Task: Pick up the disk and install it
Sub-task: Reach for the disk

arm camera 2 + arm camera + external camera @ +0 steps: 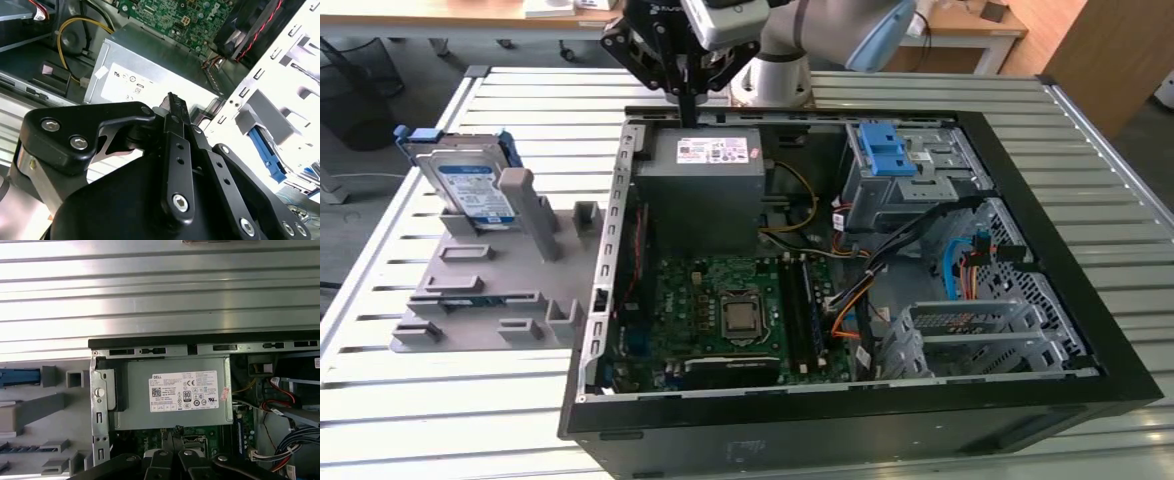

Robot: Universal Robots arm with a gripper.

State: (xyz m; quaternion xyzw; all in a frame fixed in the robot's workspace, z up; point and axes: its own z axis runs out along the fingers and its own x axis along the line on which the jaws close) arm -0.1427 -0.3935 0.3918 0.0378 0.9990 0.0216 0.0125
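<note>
My tool, closed narrow and empty, hangs over the power supply, well apart from the disk standing upright in the grey rack on the table; gripping well, I judge, means opening wide and squaring to its flat faces.

A slatted aluminium counter (its ribs catching bright glare) stands on a grey floor, with a pale wooden desk and another desk beyond its far edge and a brown wooden panel past its far corner on the exterior view's right.
</note>
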